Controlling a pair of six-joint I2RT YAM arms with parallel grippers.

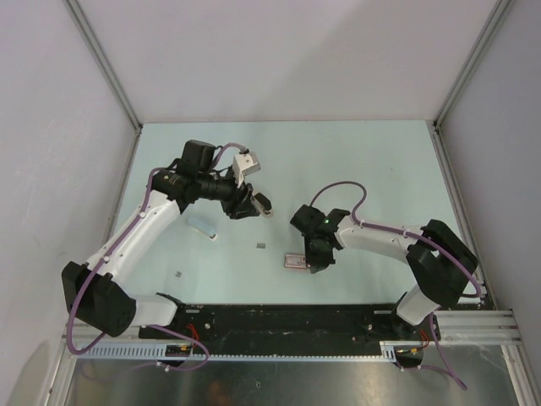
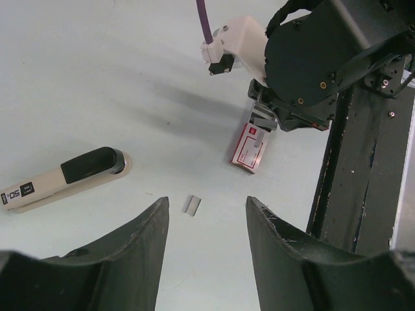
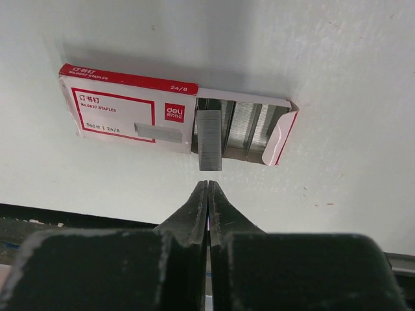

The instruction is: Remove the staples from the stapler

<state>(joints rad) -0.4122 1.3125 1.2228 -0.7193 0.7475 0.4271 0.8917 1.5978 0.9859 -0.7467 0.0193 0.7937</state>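
Observation:
The stapler, cream with a black top, lies closed on the table at the left of the left wrist view. From above it shows just beside my left gripper. That gripper is open and empty, above a short silvery strip of staples lying loose on the table. My right gripper is shut and holds nothing. Its tips stand just short of a grey staple strip that sticks out of the open pinkish-red and white box.
The staple box lies near the front middle, with my right gripper at its end. A pale translucent piece and a tiny grey bit lie on the left. A black rail runs along the near edge.

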